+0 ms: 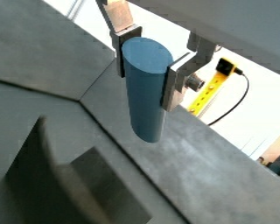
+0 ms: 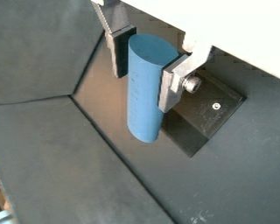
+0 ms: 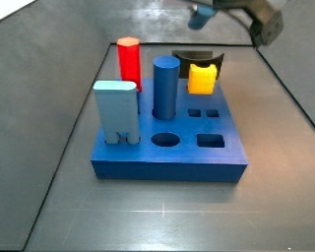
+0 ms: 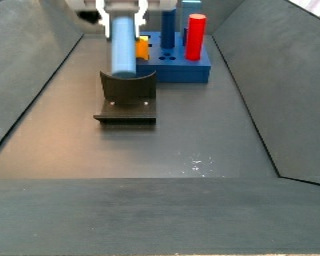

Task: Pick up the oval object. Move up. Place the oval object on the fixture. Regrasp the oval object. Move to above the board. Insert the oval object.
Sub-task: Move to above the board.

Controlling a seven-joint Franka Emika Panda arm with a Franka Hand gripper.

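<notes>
The oval object (image 2: 146, 87) hangs tilted between the gripper's (image 2: 146, 54) flat silver fingers (image 2: 171, 83), which are closed on its upper part, one plate against each side. It is a smooth pale blue peg with a rounded top face, and most of its length shows free below the pads. In a side view the oval object (image 4: 124, 48) is directly over the fixture (image 4: 127, 95), its lower end well clear above the dark bracket. In a wrist view the fixture's base plate (image 2: 213, 112) with its screw lies just beyond the peg's lower end.

Judging by its look, the peg is rigid, light and fairly slick, with no edge or texture for the pads to bite on. The flatter flanks of the oval seem the best place to clamp, near the top for setting down, since a grip across the rounded ends could let it twist or slide.

Beyond the fixture stands the board (image 4: 187, 68), carrying a red peg (image 4: 196, 36) and a yellow piece (image 3: 203, 79). In a side view a dark blue cylinder (image 3: 164, 87) and a light blue block peg (image 3: 115, 110) also stand in the board (image 3: 173, 162), beside open holes.
</notes>
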